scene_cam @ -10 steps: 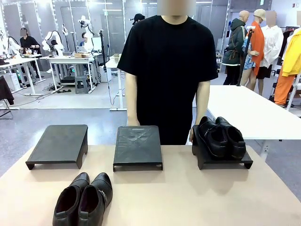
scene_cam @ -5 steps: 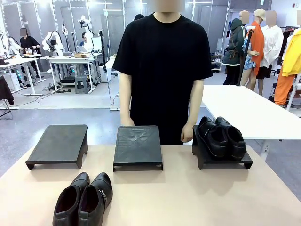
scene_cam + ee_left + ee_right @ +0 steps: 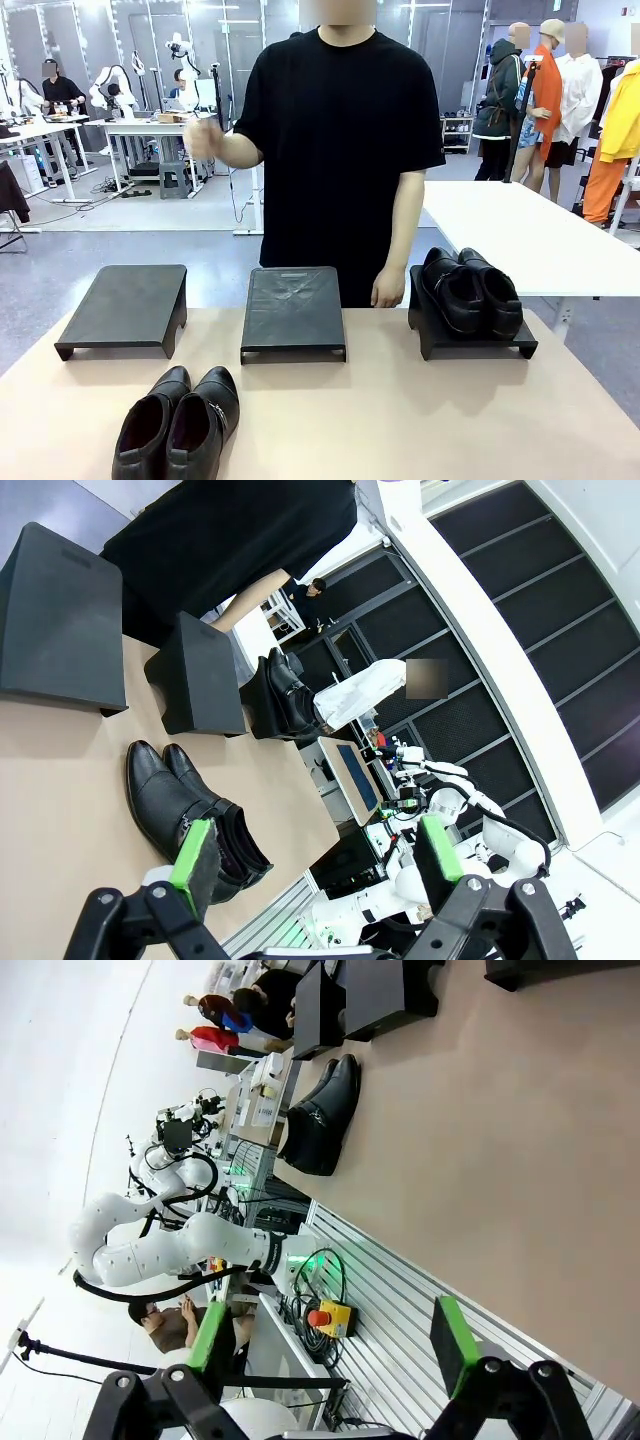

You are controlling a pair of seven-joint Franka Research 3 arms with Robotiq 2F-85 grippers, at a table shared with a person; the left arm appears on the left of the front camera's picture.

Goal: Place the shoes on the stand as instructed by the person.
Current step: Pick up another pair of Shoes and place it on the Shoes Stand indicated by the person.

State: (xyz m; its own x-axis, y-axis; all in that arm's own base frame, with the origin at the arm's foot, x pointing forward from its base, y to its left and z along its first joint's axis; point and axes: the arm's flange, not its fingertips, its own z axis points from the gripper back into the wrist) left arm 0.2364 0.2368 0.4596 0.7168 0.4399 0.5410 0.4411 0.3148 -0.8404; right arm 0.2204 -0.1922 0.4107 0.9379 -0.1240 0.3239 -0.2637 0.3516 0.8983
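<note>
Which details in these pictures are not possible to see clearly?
- Front view: the person's raised hand is motion-blurred; its gesture is unreadable.
- Front view: the bottom edge cuts off the heels of the near pair of shoes.
- Left wrist view: a pad of the left tool covers part of that pair.

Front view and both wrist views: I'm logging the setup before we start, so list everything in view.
Stands: three, black, row on the far half of the table: left stand, middle stand, right stand.
Shoes: two pairs, black; one pair on the right stand, one pair on the table, front left.
Table: one, tan, between robot and person.
Person: one, black T-shirt, far side, one arm raised.
Robot hands: two, black with green pads; left hand and right hand open, empty.
</note>
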